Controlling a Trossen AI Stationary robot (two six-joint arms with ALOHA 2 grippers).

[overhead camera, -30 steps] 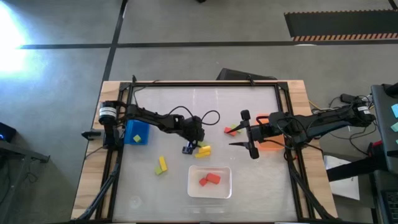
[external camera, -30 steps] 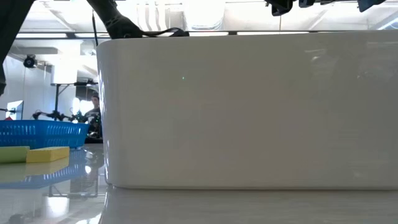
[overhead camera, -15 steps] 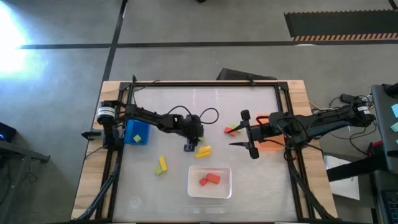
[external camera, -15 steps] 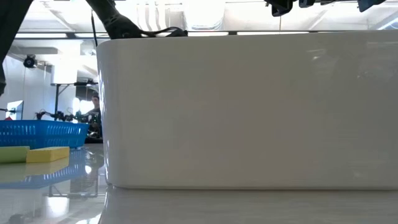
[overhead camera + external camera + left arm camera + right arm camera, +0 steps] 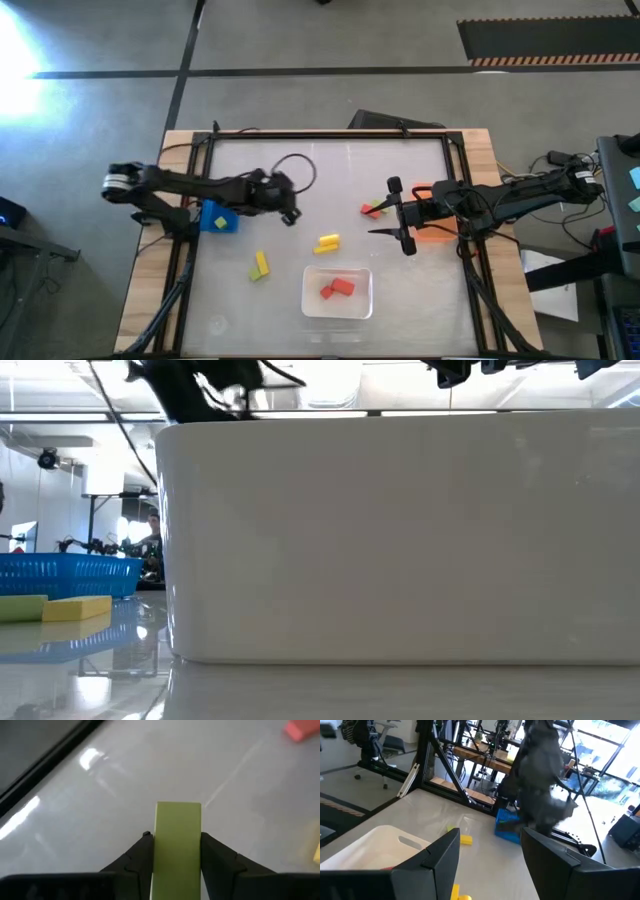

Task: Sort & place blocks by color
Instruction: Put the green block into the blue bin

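My left gripper (image 5: pixel 289 214) is shut on a light green block (image 5: pixel 177 845) above the table, right of the blue bin (image 5: pixel 220 216). My right gripper (image 5: pixel 400 215) is open and empty beside a red and a green block (image 5: pixel 374 208) that lie on the table. A yellow block (image 5: pixel 326 242) lies at the middle. A yellow and a green block (image 5: pixel 260 264) lie nearer the front left. Red blocks (image 5: pixel 337 289) lie in the white tray (image 5: pixel 312 305). In the right wrist view the fingers stand wide apart. My left gripper pinches the light green block's two long sides (image 5: pixel 160 851) between its two fingers (image 5: pixel 138 856). The block lies along the fingers and its free end sticks out past the fingertips. It is lifted clear of the table.
An orange bin (image 5: pixel 436 234) sits under my right arm. The white tray fills the low view (image 5: pixel 400 530), with the blue bin (image 5: pixel 70 569) and a yellow block (image 5: pixel 76 607) to its left. The left arm's cable (image 5: pixel 292 165) loops above the table.
My left gripper has risen from beside the yellow block and gone toward the table's far left, toward the blue bin, with the light green block lifted clear. The yellow block has stayed where it was. My right arm has kept still.
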